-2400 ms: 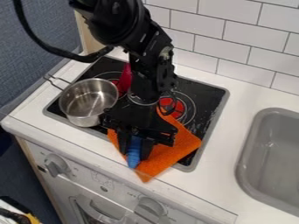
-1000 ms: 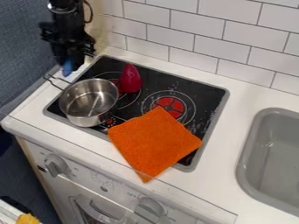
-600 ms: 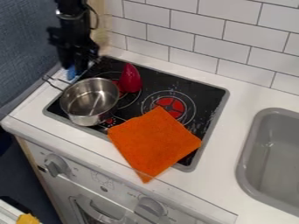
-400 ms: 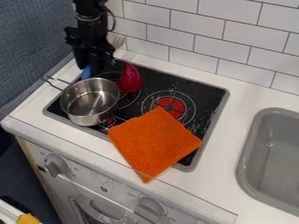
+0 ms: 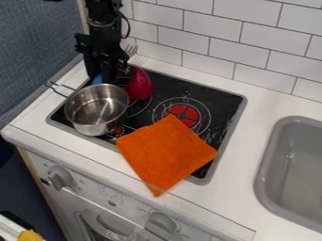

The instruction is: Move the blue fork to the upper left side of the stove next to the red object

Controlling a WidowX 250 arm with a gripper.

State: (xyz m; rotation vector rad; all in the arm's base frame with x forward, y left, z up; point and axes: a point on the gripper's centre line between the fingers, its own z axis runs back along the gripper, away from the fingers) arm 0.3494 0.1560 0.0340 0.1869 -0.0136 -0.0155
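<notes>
The gripper hangs over the stove's upper left corner, shut on the blue fork. Part of the fork's blue handle shows low between the fingers, just behind the pot, and its pale tines stick out behind the gripper toward the wall. To the right of the gripper, the red object stands on the black stove. Whether the fork touches the stove is hidden by the gripper and pot.
A metal pot sits on the stove's left side, its wire handle pointing to the upper left. An orange cloth lies over the stove's front edge. The grey sink is at the right, and a tiled wall runs behind.
From over the cloth, the gripper has carried the blue fork to the upper left. Over the latest frames it has shifted right and slightly down, closer to the red object.
</notes>
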